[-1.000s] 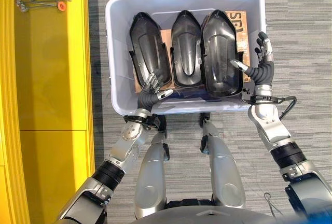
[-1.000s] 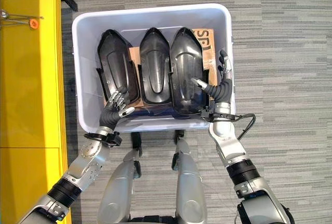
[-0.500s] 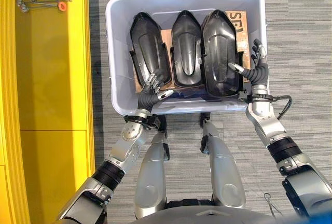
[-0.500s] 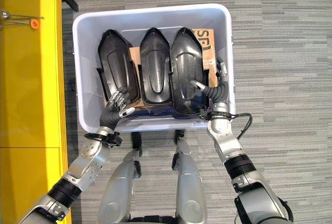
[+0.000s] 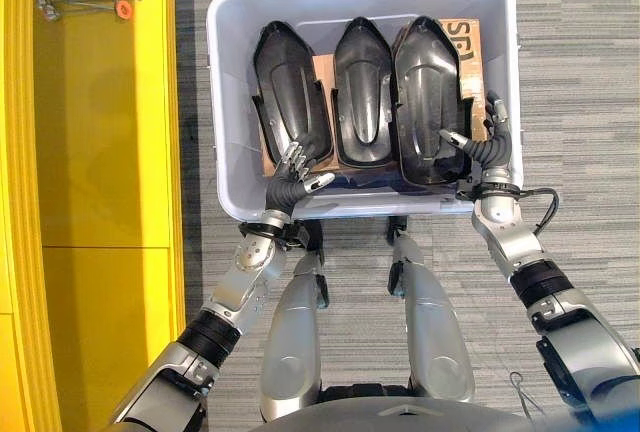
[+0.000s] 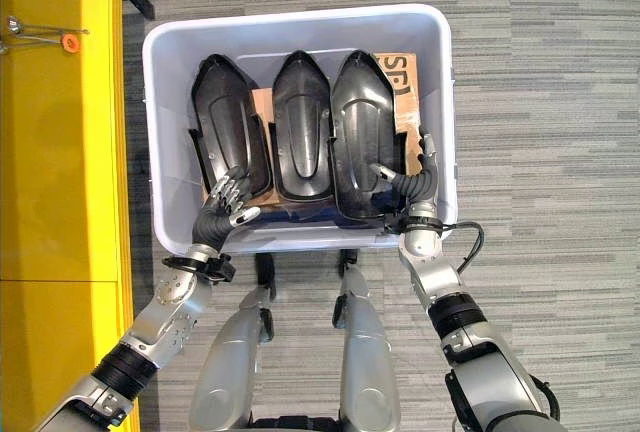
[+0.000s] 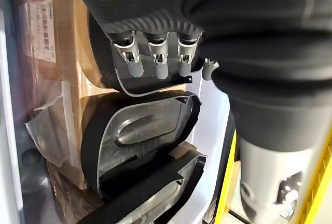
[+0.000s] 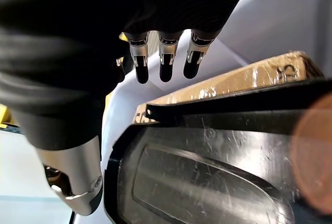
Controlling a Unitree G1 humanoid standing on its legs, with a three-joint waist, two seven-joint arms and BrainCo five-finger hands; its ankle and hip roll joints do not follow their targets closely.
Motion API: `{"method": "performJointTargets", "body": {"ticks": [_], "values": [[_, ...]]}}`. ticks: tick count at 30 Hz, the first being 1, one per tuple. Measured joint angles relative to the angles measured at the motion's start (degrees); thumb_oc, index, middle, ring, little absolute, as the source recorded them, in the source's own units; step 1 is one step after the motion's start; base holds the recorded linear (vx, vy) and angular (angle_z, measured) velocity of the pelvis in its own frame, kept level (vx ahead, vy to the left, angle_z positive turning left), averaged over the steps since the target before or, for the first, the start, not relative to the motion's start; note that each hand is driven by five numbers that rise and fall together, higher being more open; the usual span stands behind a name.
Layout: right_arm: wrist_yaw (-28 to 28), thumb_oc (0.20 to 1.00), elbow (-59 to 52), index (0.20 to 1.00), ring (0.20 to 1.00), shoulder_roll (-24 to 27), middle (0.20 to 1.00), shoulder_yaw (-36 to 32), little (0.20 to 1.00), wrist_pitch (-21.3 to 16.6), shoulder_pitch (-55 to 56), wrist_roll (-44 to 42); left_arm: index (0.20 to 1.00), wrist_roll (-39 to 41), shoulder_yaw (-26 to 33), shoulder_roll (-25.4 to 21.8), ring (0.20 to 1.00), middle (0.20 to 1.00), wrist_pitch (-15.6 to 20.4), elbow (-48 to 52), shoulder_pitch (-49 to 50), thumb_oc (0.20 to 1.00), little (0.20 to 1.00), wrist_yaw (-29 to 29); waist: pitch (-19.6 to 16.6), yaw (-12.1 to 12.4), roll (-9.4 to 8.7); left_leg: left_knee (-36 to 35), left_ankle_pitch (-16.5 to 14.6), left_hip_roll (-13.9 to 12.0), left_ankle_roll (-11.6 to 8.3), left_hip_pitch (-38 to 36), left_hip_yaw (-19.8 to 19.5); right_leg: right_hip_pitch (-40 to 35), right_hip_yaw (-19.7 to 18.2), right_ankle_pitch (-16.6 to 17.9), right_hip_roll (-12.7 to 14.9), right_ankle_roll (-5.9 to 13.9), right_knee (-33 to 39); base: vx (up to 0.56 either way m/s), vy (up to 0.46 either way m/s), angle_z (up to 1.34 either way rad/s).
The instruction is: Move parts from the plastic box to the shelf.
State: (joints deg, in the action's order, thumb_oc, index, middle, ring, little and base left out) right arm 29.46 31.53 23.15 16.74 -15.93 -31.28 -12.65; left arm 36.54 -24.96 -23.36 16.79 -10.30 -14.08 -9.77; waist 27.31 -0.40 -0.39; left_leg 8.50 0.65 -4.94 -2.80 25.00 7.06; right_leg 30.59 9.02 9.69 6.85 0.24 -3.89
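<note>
Left eye view: right hand [image 5: 487,149] beside rightmost part [image 5: 430,102] in plastic box [image 5: 232,82].

Glossy black parts [image 5: 362,92] in a pale grey plastic box [image 5: 227,102] (yellow shelf [image 5: 90,152] beside).

The floor [image 5: 580,72] is grey striped carpet. A pale plastic box [image 5: 225,102] rests on it, and just beside the box stands a yellow shelf [image 5: 100,152]. On the shelf's top, near its far end, lie a few thin metal tools with an orange piece [image 5: 123,10]. Inside the box three black parts [image 5: 362,92] lie side by side on cardboard [image 5: 470,47].
</note>
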Motion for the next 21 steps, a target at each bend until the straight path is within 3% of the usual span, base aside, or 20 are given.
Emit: {"method": "performJointTargets", "body": {"ticks": [21], "values": [[0.9,1.0,18.4,1.0,1.0,-0.4,1.0,3.0,1.0,1.7,-7.3,0.5,1.0,0.1,-1.1,-0.3,1.0,1.0,0.0,0.0,-0.1,1.0,1.0,0.1,-0.1,1.1,0.16,0.5,0.0,0.0,0.0,0.0,0.1,0.0,0.0,-0.1,0.1,0.1,-0.2,0.0,0.0,0.0]]}}
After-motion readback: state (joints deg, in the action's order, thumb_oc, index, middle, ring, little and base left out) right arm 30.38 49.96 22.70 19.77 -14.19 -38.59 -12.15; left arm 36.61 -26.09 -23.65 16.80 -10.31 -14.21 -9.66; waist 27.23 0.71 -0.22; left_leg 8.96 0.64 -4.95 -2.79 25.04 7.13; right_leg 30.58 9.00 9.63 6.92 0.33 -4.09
